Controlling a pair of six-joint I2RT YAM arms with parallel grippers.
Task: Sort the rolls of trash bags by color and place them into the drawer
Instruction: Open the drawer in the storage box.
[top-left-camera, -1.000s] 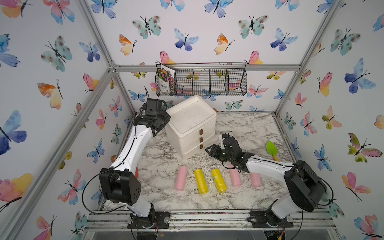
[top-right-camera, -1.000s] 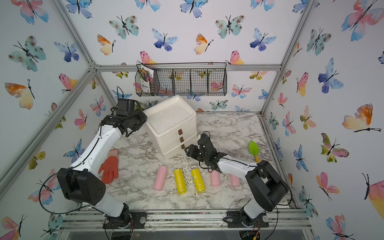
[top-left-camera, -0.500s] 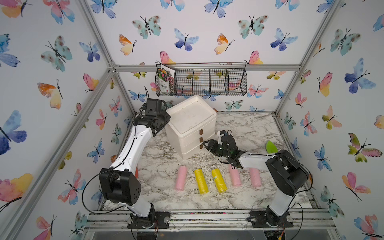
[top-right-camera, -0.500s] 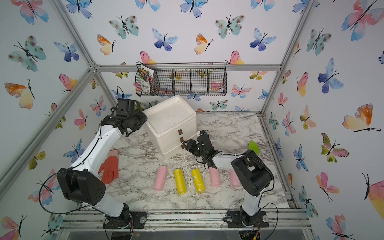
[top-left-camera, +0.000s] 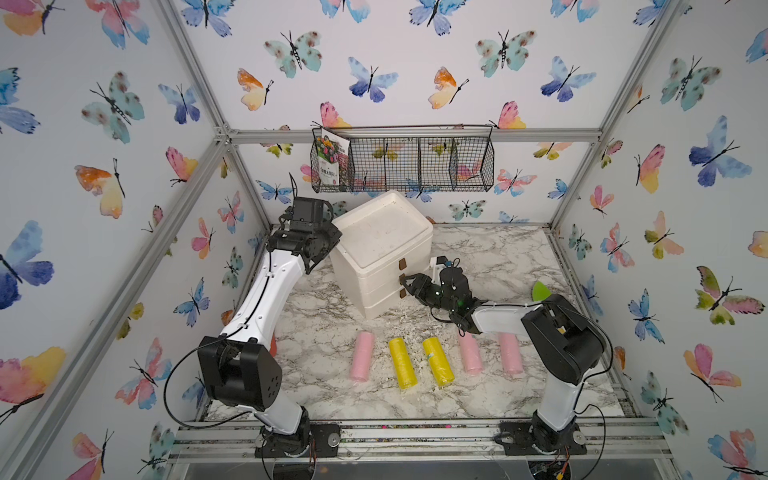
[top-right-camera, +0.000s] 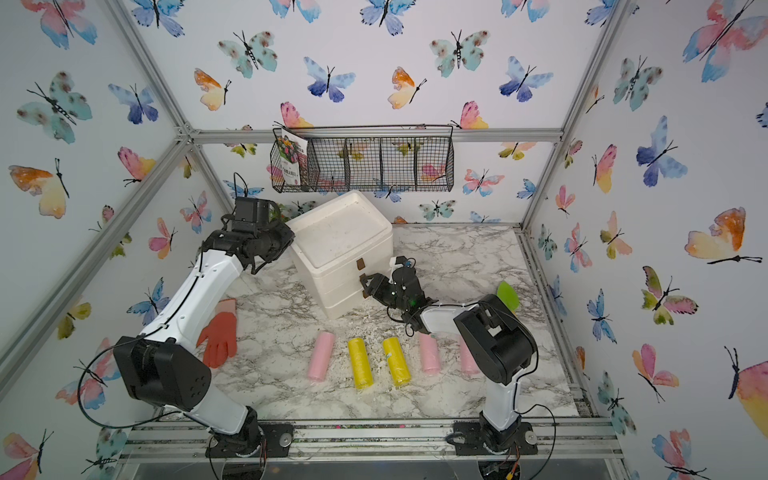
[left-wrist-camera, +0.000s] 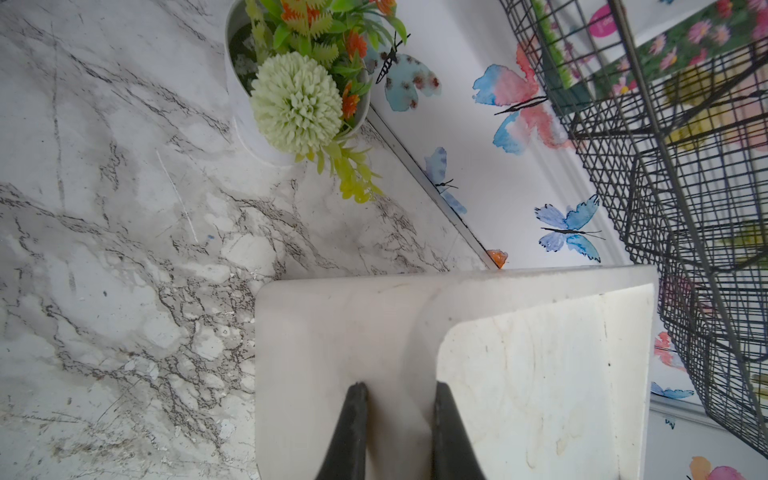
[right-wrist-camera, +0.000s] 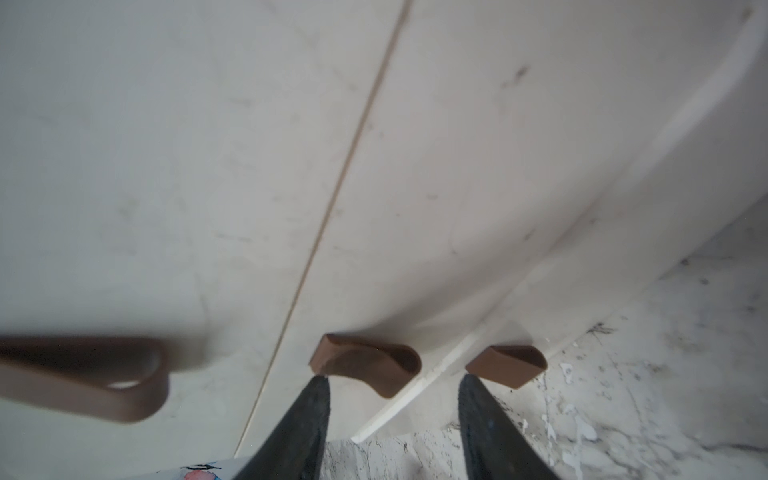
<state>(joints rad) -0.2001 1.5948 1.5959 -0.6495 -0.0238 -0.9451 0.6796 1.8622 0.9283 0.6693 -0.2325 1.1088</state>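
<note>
Right fingers (right-wrist-camera: 305, 419) stood open astride the middle brown handle (right-wrist-camera: 365, 365) of the white drawer unit (top-left-camera: 382, 232), while left fingers (left-wrist-camera: 351, 428) were closed on that unit's top rim (left-wrist-camera: 399, 365).

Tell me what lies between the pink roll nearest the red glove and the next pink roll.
A yellow roll and another yellow roll, side by side, not touching; both top views show it.

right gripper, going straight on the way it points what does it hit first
Most likely the middle brown handle of the white drawer unit: it sits just ahead of the right gripper and its open jaws, with the drawer front close behind. Depth is unclear.
</note>
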